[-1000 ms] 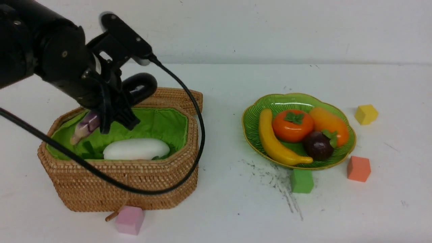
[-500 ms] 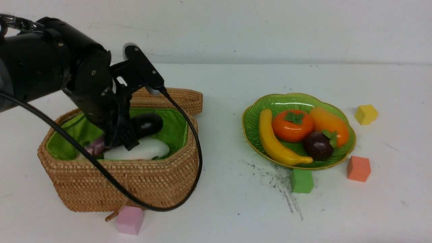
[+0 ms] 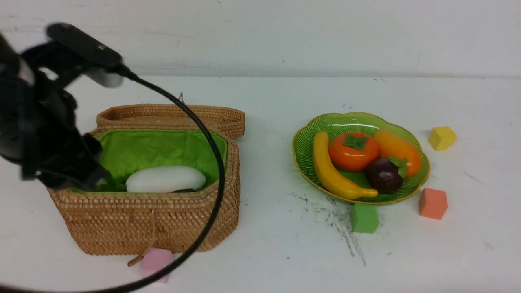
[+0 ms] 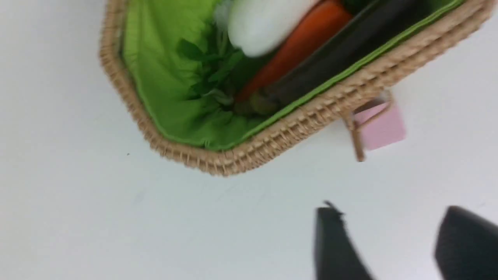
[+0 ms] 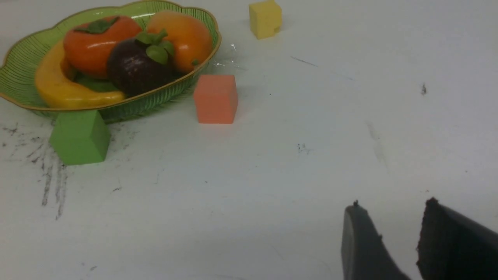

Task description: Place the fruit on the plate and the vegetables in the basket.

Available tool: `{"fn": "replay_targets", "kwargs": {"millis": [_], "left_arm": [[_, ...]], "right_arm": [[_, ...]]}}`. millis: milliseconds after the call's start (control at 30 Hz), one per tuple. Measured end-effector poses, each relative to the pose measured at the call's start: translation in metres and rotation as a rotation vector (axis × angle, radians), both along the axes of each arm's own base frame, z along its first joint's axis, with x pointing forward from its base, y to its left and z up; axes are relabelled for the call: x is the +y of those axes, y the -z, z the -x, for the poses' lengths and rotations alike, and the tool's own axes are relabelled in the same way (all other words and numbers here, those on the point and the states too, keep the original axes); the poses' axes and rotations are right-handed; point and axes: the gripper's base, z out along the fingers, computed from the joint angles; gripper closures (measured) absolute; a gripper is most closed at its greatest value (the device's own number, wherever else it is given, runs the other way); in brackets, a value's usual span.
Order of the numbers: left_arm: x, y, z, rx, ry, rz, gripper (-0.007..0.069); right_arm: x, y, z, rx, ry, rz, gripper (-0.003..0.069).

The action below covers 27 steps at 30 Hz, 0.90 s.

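Basket contents: I see the white radish (image 4: 268, 23), the carrot (image 4: 299, 42) and the dark eggplant (image 4: 350, 50) lying side by side inside the wicker basket (image 3: 154, 219), long axes along the basket's length; in the front view only the radish shows above the rim.
Plate contents: the banana (image 3: 331, 171), persimmon (image 3: 353, 151), mango (image 3: 397, 150) and mangosteen (image 3: 384, 175) all rest on the green plate (image 3: 305, 146).
Left gripper: the left gripper (image 4: 389, 249) hangs over bare table outside the basket's near-left corner; the fingers (image 4: 334, 249) stand apart with only table between them, holding nothing.
Right gripper: the right gripper (image 5: 389, 245) is out of the front view; its wrist view shows two fingers with a narrow gap and nothing in it.
Key relation: the basket and its vegetables lie beyond and to the robot's right of the left fingers; the plate lies well apart from the right gripper, toward the robot's left of it.
Nearer arm: left for the basket, right for the plate.
Judgement: I judge the sorting complete; no fruit or vegetable remains on the table, only foam cubes, such as the pink cube (image 4: 379, 126) touching the basket's front wall.
Next move: I expect only a retreat of the left arm, clear of the basket rim.
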Motion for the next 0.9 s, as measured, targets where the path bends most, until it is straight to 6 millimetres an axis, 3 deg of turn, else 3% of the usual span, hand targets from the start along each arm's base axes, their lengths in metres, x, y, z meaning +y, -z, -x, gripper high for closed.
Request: {"fn": "replay_targets", "kwargs": {"millis": [100, 167, 200, 233, 367, 467, 667, 900], "left_arm": [[0.012, -0.017, 0.040, -0.070, -0.053, 0.107, 0.0500], [0.020, -0.018, 0.068, -0.088, -0.084, 0.181, 0.0611], [0.019, -0.018, 0.068, -0.086, -0.087, 0.186, 0.0618], [0.023, -0.013, 0.089, -0.086, -0.093, 0.250, 0.0638], [0.027, 0.013, 0.139, -0.046, -0.051, 0.417, 0.0638], [0.028, 0.028, 0.164, -0.082, -0.017, 0.554, 0.0638], [0.030, 0.039, 0.189, -0.188, 0.012, 0.731, 0.0638], [0.031, 0.042, 0.195, -0.210, 0.022, 0.768, 0.0638]], "right_arm": [[0.000, 0.000, 0.000, 0.000, 0.000, 0.000, 0.0417], [0.000, 0.000, 0.000, 0.000, 0.000, 0.000, 0.0417], [0.000, 0.000, 0.000, 0.000, 0.000, 0.000, 0.0417], [0.000, 0.000, 0.000, 0.000, 0.000, 0.000, 0.0417], [0.000, 0.000, 0.000, 0.000, 0.000, 0.000, 0.0417], [0.000, 0.000, 0.000, 0.000, 0.000, 0.000, 0.0417], [0.000, 0.000, 0.000, 0.000, 0.000, 0.000, 0.0414], [0.000, 0.000, 0.000, 0.000, 0.000, 0.000, 0.0414]]}}
